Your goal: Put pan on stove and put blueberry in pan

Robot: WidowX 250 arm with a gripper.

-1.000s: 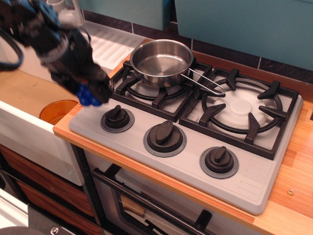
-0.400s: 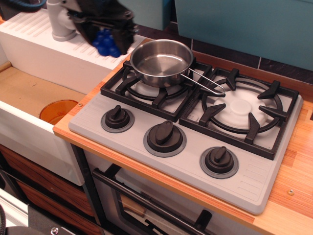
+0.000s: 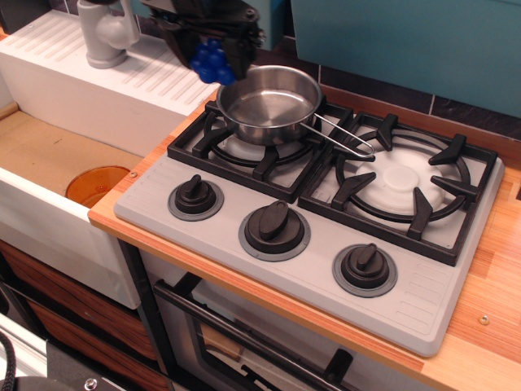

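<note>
Blueberry (image 3: 213, 62) gripped in hand (image 3: 216, 50) beside pan (image 3: 269, 102) on stove (image 3: 244, 208).

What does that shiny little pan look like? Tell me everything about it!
The pan is small, round and shiny, like polished steel, and you can see its bare bottom because nothing is in it yet. A thin two-wire handle sticks out to the right. It sits upright on the left black burner grate of the grey stove. The claw holds the blueberry just above its left rim.

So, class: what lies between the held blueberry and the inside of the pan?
Nothing: in the only view, the blueberry in the gripper hangs beside the pan's left rim.
</note>
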